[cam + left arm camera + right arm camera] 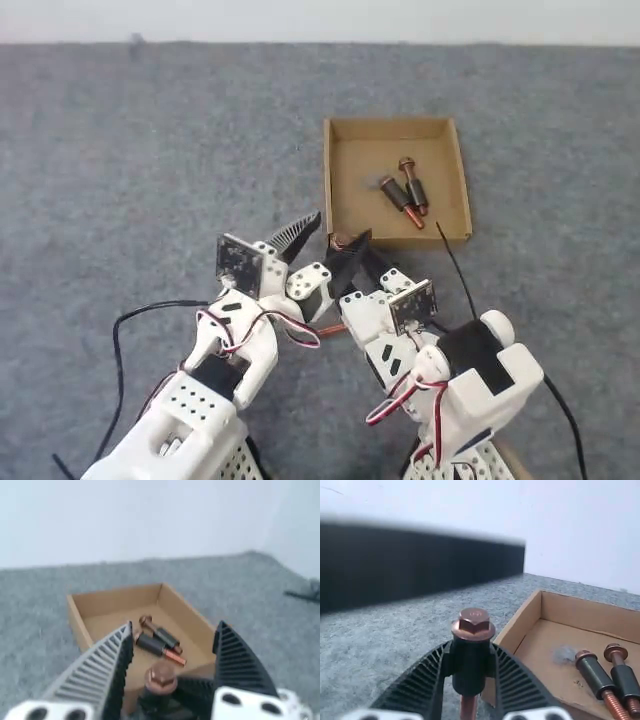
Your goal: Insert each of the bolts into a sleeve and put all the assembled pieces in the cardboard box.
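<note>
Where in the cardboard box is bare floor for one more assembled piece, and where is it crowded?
Free: the cardboard box floor between its left wall and the two assembled pieces, also along the far wall. Crowded: outside the near left corner, where left claw and right claw meet.

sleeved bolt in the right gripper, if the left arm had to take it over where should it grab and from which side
Take the hex head: it stands free above the right gripper, whose fingers clamp the black sleeve. The sleeved bolt stands upright, so the open left gripper would probably best come in level from the side, fingers across opposite flats.
</note>
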